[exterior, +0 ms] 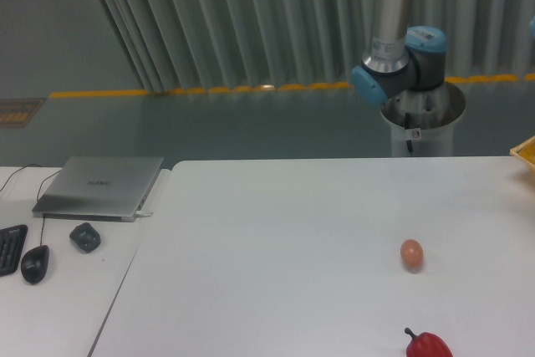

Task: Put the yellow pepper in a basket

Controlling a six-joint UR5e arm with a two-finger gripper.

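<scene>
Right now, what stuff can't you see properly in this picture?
- Pincer: out of the camera view; only the arm shows, cut by the top edge.
- Yellow pepper: not in view.
- Red pepper: cut by the bottom edge.
- Yellow thing: cut by the right edge.
- Keyboard: cut by the left edge.

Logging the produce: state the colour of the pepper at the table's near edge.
Red, dark stem; fixed camera view.

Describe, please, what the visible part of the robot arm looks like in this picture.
The arm is a silver-grey metal tube ending in a grey joint with light blue caps, above a round grey base carrying a small white-and-red label. The gripper is out of frame.
</scene>
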